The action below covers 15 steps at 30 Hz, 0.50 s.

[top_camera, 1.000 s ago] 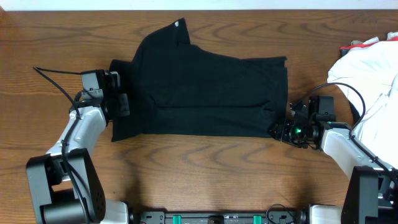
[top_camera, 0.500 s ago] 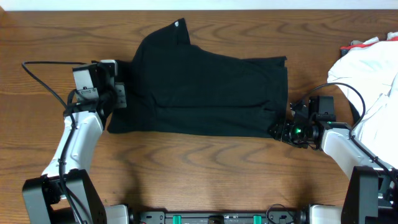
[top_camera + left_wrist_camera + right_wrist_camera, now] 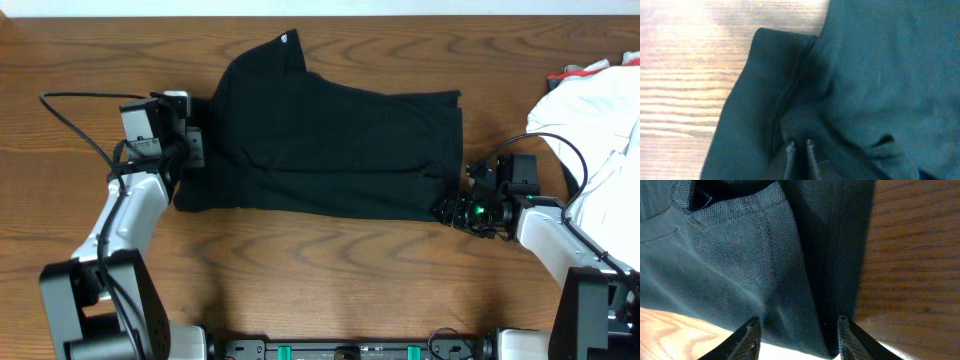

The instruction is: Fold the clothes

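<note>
**A:** Where was the shirt?

**B:** The black shirt (image 3: 330,140) lay flat across the middle of the counter (image 3: 320,270). It was folded into a rough oblong, with one point sticking out at 12 o'clock.

**A:** And the left claw?

**B:** The left claw (image 3: 800,146) sat at the shirt's 9 o'clock edge. Its fingers were almost together, with only a sliver between the tips, nipping a raised hump of the cloth.

**A:** The right one?

**B:** The right claw (image 3: 797,332) was at the shirt's 4 o'clock corner. Its fingers stood well apart, and a doubled edge of the cloth lay between them. It clamped nothing, and I couldn't tell whether the tips touched the cloth.

**A:** Anything hard to make out?

**B:** From above, the right claw's tips merged with the dark cloth. The left wrist camera showed only the very ends of its fingers. A heap of white cloth (image 3: 600,110) at 3 o'clock was cut off by the frame's edge.
</note>
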### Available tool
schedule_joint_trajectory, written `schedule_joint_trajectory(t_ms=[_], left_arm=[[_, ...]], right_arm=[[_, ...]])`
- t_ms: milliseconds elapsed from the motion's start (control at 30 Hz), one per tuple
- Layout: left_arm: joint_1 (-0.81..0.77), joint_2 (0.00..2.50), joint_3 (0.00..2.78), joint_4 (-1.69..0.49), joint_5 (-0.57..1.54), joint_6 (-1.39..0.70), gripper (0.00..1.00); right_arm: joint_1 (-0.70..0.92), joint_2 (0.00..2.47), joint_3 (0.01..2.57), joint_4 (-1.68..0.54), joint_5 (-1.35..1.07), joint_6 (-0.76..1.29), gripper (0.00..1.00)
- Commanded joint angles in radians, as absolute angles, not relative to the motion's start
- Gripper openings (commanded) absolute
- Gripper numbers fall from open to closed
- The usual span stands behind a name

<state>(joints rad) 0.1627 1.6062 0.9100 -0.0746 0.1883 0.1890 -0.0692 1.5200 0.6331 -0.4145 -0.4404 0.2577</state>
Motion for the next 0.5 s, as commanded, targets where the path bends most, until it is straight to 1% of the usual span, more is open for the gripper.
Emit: schedule_joint_trajectory(t_ms=[0,33,100,133,167,267,367,467], left_arm=[[0.166,1.628,0.936,-0.058,0.192,0.19,0.41],[0.167,1.627,0.936,-0.057,0.185,0.19,0.56],[0.167,1.62,0.942,-0.062,0.155,0.187,0.73],[0.166,1.614,0.945,-0.063,0.146,0.181,0.76],[0.166,1.607,0.949,-0.066,0.146,0.178,0.78],[0.151,1.584,0.957,-0.08,0.171,0.141,0.78],[0.114,1.584,0.958,-0.137,0.235,0.141,0.76],[0.05,1.611,0.958,-0.202,0.239,0.142,0.74]], right_arm=[[-0.079,1.542,0.606,-0.427,-0.363,0.246,0.49],[-0.079,1.543,0.606,-0.427,-0.363,0.246,0.49],[-0.079,1.543,0.606,-0.427,-0.363,0.246,0.49],[-0.079,1.542,0.606,-0.427,-0.363,0.246,0.49],[-0.079,1.543,0.606,-0.427,-0.363,0.246,0.49],[-0.079,1.542,0.606,-0.426,-0.363,0.246,0.49],[-0.079,1.542,0.606,-0.423,-0.363,0.246,0.49],[-0.079,1.542,0.606,-0.419,-0.363,0.246,0.5]])
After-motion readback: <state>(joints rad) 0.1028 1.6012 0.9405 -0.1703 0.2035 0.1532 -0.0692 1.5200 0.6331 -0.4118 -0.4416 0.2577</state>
